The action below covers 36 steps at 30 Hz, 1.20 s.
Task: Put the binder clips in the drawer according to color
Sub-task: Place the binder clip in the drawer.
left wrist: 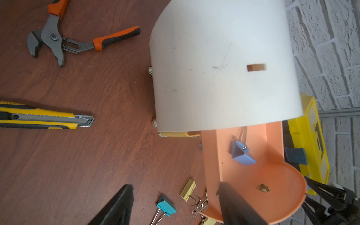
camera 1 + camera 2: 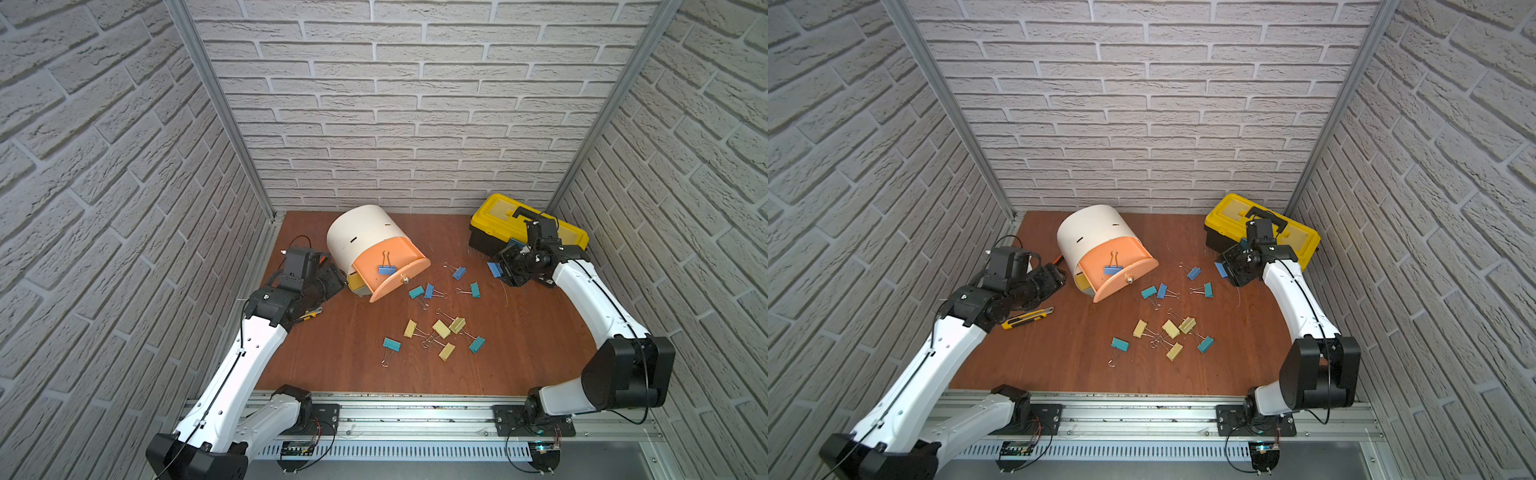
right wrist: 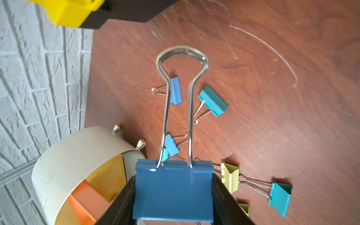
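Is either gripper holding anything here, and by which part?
The right gripper holds a blue binder clip by the sides of its body, handles free. The left gripper holds nothing.

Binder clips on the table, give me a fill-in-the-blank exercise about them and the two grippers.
1. The right gripper is shut on a ____ binder clip.
2. The open peach drawer holds exactly ____ clip.
3. ____ pale yellow clips lie on the table.
4. The left gripper has its fingers ____, holding nothing.
Missing words: blue; one; four; open.
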Tool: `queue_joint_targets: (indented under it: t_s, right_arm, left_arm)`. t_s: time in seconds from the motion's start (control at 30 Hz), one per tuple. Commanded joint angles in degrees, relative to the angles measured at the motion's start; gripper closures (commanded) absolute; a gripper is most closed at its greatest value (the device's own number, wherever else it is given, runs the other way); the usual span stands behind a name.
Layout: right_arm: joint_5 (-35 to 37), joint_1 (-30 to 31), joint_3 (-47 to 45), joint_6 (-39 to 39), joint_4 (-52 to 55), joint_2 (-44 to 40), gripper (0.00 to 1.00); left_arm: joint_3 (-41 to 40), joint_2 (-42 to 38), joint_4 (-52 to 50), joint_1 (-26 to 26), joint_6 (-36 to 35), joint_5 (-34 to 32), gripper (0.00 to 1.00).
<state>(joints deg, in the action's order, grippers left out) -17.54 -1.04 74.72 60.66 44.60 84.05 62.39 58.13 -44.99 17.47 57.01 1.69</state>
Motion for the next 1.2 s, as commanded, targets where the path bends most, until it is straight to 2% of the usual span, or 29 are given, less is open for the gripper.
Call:
queue_joint_targets:
  t_s: [0.0,0.33,0.67,0.97,1.17]
  right_arm:
    - [-0.86,2.71,4.42,-4.97,0.57,1.21,0.61]
    - [-1.75,12.81,22.01,-16.63,4.25,8.04,0.6]
    - [-6.93,21.49,39.21,-29.05,9.92,16.48,0.58]
    - [-3.31,29.0,51.26,-37.78,18.07,22.86,0.56]
    - [3.27,33.7,57.93,-42.03,23.09,27.72,0.57]
  left_arm:
    - [2.59,1.33,1.87,0.77,-0.84,0.81,0.26]
    - [8.88,6.82,2.96,3.52,-1.82,2.99,0.26]
    - [11.08,8.02,3.41,5.03,-1.97,3.42,0.26]
    - [13.21,11.4,4.55,5.61,-2.08,6.38,0.26]
    - [14.8,14.15,4.48,5.72,-2.26,8.8,0.26]
